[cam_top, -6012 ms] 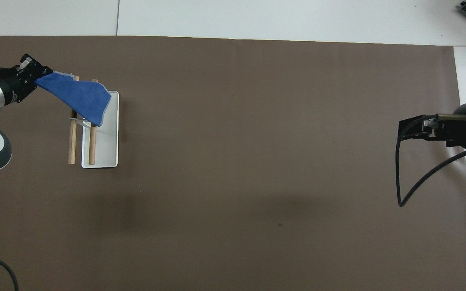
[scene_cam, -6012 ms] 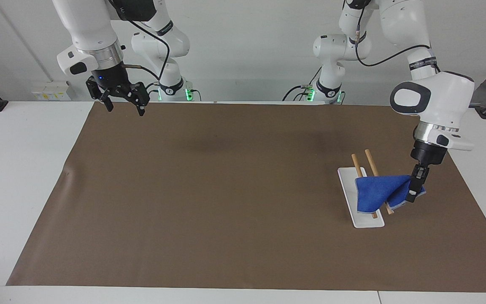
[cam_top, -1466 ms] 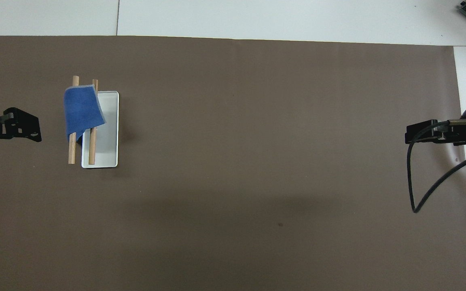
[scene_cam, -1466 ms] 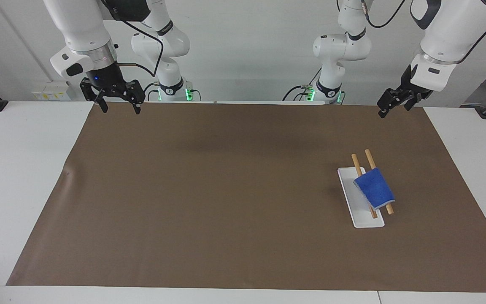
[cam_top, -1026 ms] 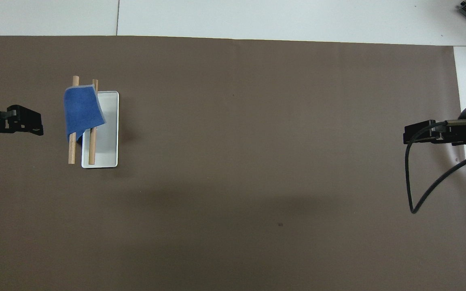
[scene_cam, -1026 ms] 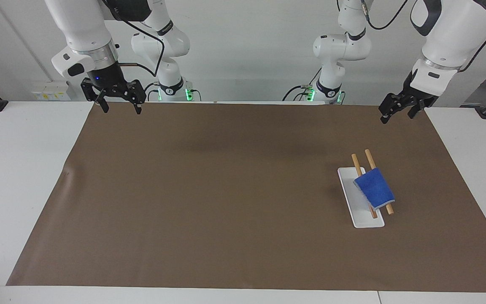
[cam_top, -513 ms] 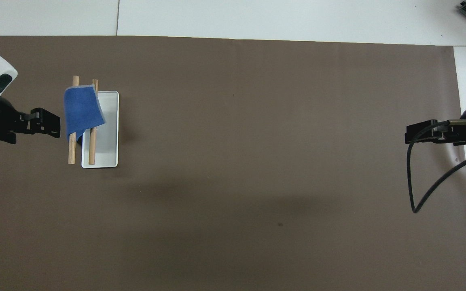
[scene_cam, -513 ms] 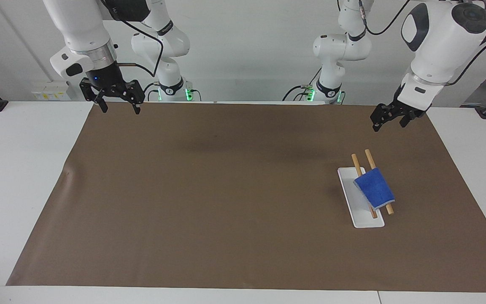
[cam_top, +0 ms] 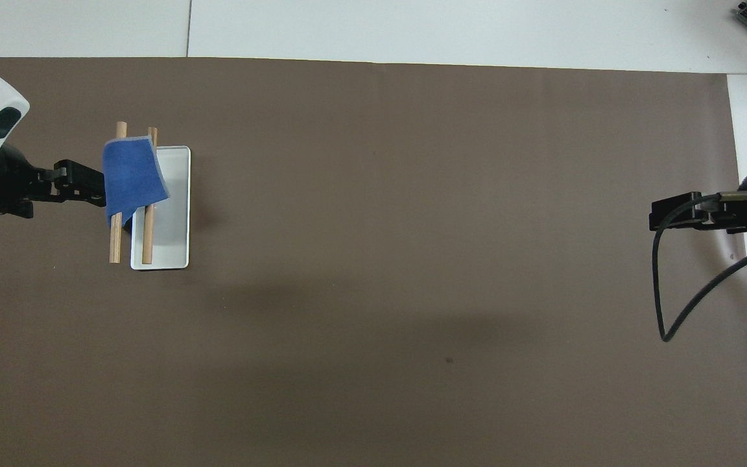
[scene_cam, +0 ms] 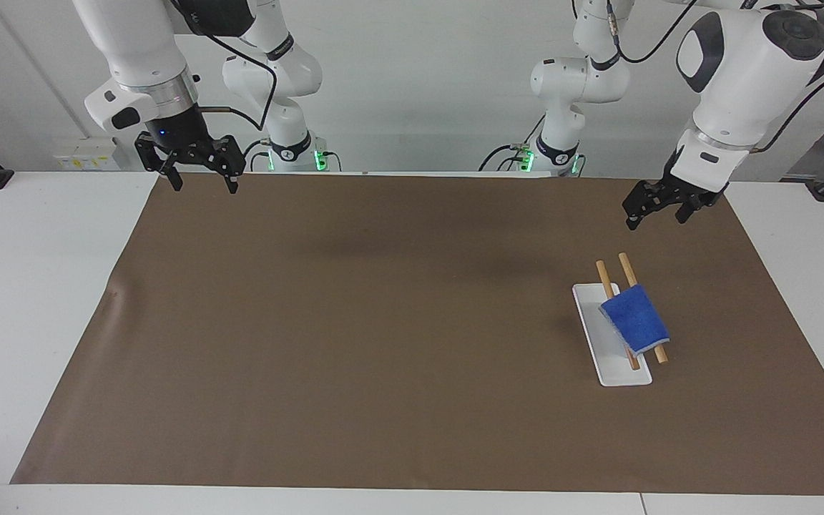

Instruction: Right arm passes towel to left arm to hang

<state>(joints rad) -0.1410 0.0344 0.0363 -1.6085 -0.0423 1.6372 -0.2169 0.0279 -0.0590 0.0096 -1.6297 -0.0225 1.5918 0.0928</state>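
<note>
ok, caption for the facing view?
Blue terry towel draped over two wooden rods on white tray; both grippers raised, empty.

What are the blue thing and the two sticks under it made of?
The towel looks like soft, fuzzy cloth: matte blue with a pale edge, draping over the sticks. The two sticks look like bare wood, being tan, round and dull. The tray beneath seems smooth white plastic, maybe.
</note>
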